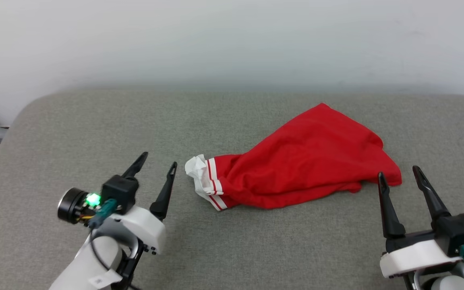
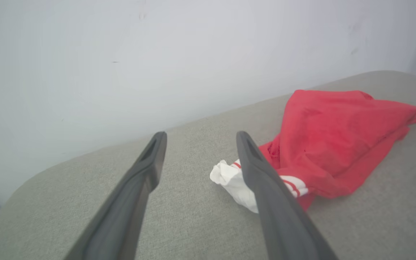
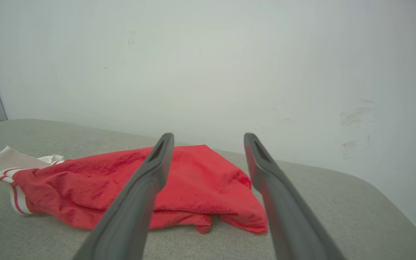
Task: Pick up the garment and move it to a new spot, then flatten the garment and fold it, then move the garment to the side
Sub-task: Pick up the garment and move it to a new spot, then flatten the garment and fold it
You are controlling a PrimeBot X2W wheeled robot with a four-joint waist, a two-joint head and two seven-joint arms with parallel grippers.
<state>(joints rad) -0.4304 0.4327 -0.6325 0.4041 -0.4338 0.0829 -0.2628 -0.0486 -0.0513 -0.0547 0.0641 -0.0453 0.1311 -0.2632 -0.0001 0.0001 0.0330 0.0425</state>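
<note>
Left gripper (image 1: 159, 159): jaws apart, empty, just beside the white sleeve (image 1: 197, 171). Right gripper (image 1: 398, 172): jaws apart, empty, near the red hem. Shirt (image 1: 304, 161): bunched on the grey cushion (image 1: 95, 129) between them, probably flanked for flattening.

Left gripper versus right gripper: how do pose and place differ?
The left gripper leans rightward in the head view; the right gripper stands nearly upright. The left gripper sits by the garment at its white sleeve, the right gripper by its red corner. Both are open, holding nothing.
</note>
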